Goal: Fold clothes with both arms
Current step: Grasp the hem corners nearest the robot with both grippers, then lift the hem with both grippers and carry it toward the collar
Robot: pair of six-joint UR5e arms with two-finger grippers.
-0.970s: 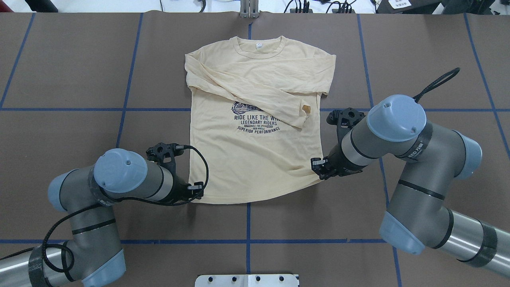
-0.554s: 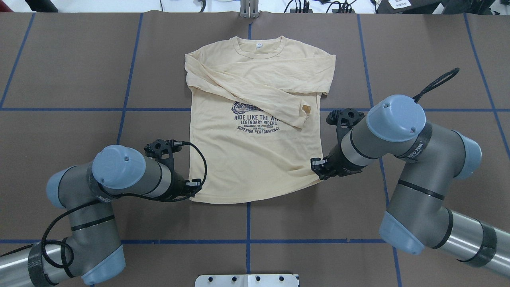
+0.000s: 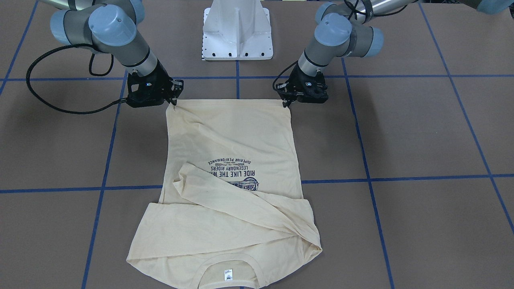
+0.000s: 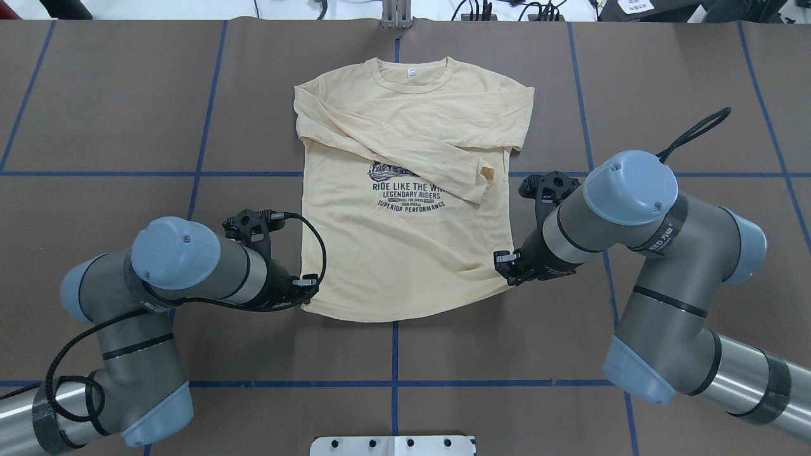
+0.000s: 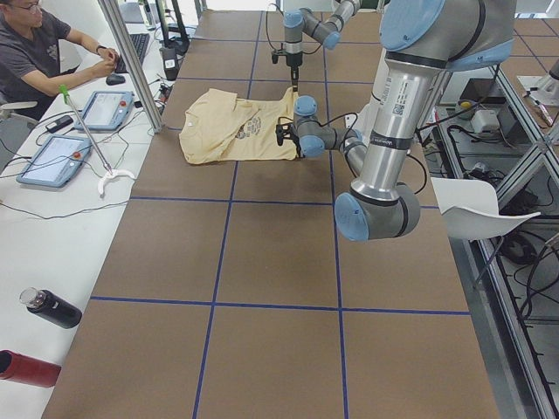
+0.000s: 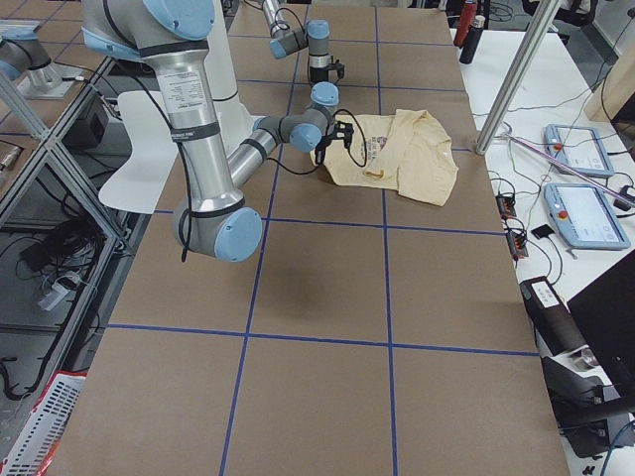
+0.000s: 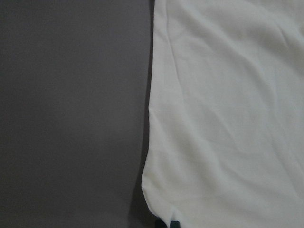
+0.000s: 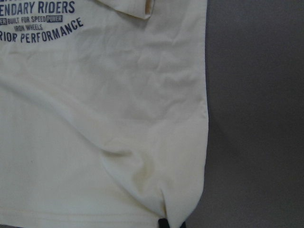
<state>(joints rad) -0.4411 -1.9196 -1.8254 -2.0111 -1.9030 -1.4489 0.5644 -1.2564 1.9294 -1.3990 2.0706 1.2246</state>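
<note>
At hem of one T-shirt (two sleeves crossed): left tool, right tool.

Pale cream-yellow T-shirt with navy print; brown table with blue grid lines

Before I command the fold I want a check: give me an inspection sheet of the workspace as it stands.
Surface: brown table with a blue tape grid.
Job's things: T-shirt lies print up, both sleeves crossed over the chest, hem toward the robot.
Clutter: nothing seen.
Grippers: left gripper and right gripper are at the hem corners on their own sides; each appears pinched on cloth.
Cables: left wrist cable arcs over the shirt's edge; right wrist cable loops away from it.
Surroundings: operator seated at the side bench, with pendants and bottles there.
</note>
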